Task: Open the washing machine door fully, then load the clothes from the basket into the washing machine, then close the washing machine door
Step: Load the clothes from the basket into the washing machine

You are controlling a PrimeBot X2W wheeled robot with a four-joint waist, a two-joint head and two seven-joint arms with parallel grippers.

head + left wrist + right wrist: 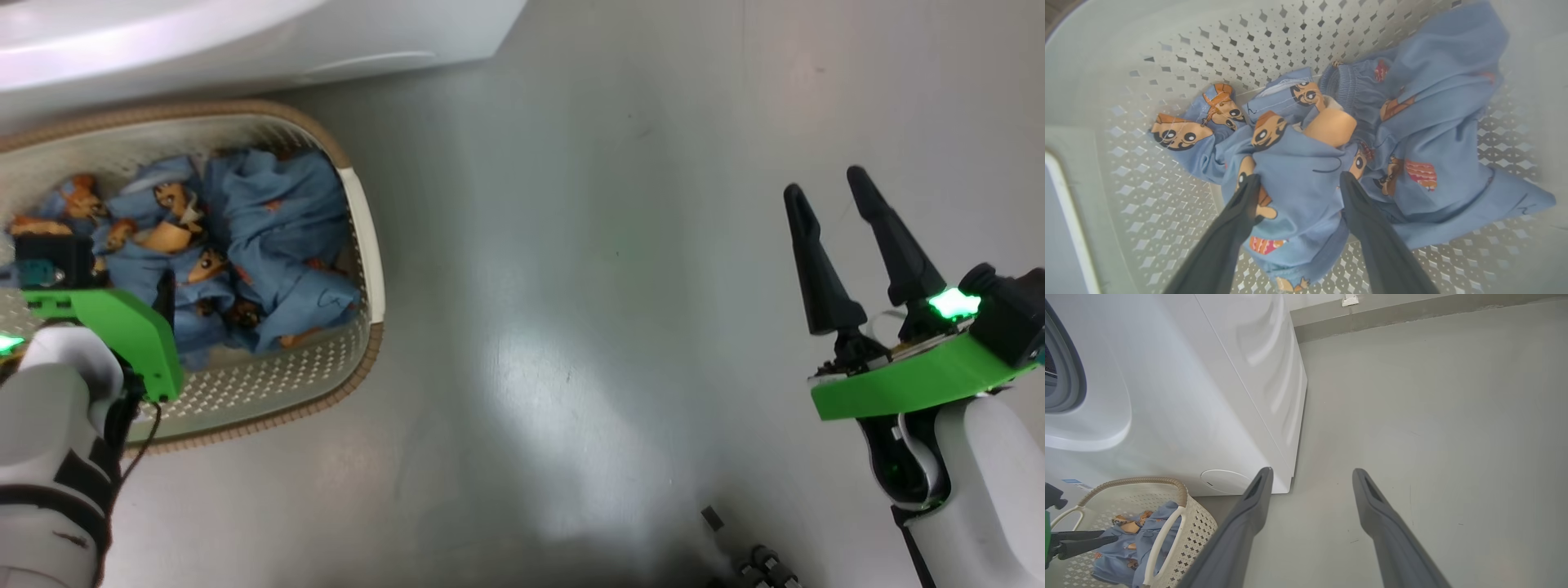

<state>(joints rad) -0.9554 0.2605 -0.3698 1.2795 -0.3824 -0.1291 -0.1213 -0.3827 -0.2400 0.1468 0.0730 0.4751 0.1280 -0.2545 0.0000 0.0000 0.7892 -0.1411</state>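
Clothes [1425,134] of light blue fabric printed with small orange-brown cartoon bears are lying crumpled in a heap inside the small cream-white perforated plastic basket [1167,49] with its brown rim trim. We are reaching our left hand [1298,176] down into that basket. Its two long dark fingers [1227,228] are spreading wide and hanging over a raised fold of the fabric, the tips still above the cloth, not yet touching it.

The basket is sitting on the smooth grey floor [612,286], just beside the front of the big white front-loading washing machine [1188,396]. The grey rim [1079,375] of the machine's round opening is showing at the edge of the right wrist view.

We are holding our right hand [824,183] well apart from the basket, above bare floor, its fingers likewise standing wide with nothing between them. A green light [951,304] is glowing on the right wrist.
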